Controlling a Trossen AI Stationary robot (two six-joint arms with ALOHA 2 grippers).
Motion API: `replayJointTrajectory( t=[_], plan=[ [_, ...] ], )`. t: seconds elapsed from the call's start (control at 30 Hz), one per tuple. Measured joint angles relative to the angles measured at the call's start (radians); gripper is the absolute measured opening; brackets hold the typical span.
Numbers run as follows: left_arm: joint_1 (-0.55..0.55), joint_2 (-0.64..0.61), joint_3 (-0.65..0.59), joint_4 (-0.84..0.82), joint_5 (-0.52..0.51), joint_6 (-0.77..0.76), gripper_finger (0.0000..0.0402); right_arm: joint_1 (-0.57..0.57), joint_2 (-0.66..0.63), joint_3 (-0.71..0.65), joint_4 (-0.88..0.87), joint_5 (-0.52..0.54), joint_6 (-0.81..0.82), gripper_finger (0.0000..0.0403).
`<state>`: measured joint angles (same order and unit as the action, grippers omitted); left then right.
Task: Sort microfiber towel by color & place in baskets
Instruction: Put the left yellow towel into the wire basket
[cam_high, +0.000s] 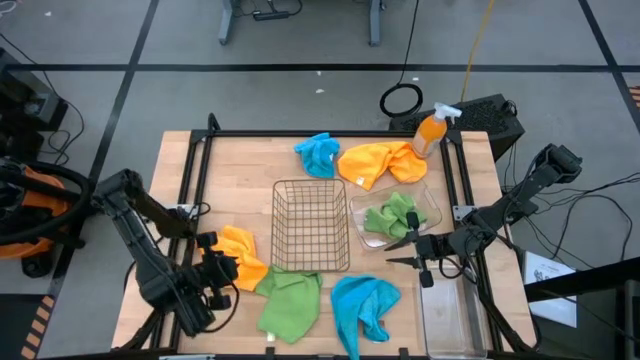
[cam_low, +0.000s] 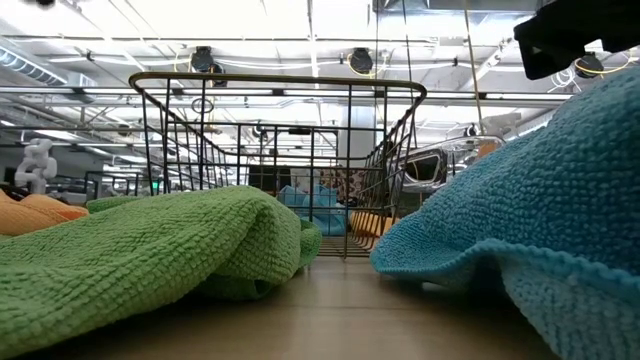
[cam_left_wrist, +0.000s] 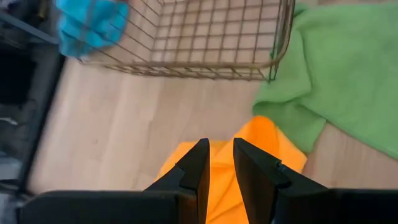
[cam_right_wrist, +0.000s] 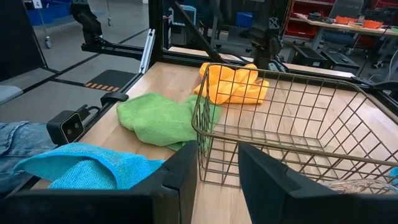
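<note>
The wooden table (cam_high: 230, 180) carries everything, with a dark arm at each side. At its middle stands the square wire basket (cam_high: 311, 225), which holds no cloth. Along the near edge lie the two biggest spreads of cloth: a green towel (cam_high: 290, 303) just beside the basket's near left corner and a blue towel (cam_high: 362, 305) to its right, the two lying near each other. At the far side an orange towel (cam_high: 380, 162) lies spread beside a smaller, bunched blue towel (cam_high: 318, 154), both beyond the basket. To the basket's right sits a clear plastic tub (cam_high: 432, 210) with a second green towel (cam_high: 392, 217) crumpled inside it, and a clear rectangular bin (cam_high: 450, 320) stands at the near right corner. A second orange towel (cam_high: 240, 255) lies to the left of the basket, touching the near green towel. The left hand (cam_left_wrist: 216, 167) is right over this orange cloth, its fingers a narrow gap apart with orange showing between them; I cannot tell whether they pinch the fabric. The right hand (cam_high: 398, 250) hangs between the tub and the near blue towel, pointing toward the basket, its fingers slightly apart and holding nothing. An orange spray bottle (cam_high: 433, 130) stands at the far right of the table.
</note>
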<state>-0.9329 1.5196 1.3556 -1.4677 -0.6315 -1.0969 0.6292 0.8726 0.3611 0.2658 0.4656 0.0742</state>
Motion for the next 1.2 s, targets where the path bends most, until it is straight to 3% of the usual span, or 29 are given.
replayJointTrajectory(
  t=[0.37,0.67,0.87,0.97,1.2],
  plan=[
    [0.007,-0.183,-0.301,0.229,0.065,-0.03,0.0079,0.0,0.0,0.0,-0.001,0.0,-0.008,0.0107],
    [0.056,-0.218,-0.475,0.417,0.155,-0.049,0.0079,0.0,0.0,0.0,-0.001,0.001,-0.008,0.0107],
    [0.105,-0.219,-0.516,0.476,0.235,-0.049,0.0083,0.0,0.0,0.0,-0.001,0.001,-0.008,0.0107],
    [0.123,-0.219,-0.528,0.483,0.25,-0.05,0.0103,0.0,0.0,0.0,-0.001,0.001,-0.008,0.0107],
    [0.149,-0.218,-0.584,0.521,0.255,-0.049,0.0192,0.0,0.0,0.0,-0.003,0.001,-0.008,0.0107]
  ],
)
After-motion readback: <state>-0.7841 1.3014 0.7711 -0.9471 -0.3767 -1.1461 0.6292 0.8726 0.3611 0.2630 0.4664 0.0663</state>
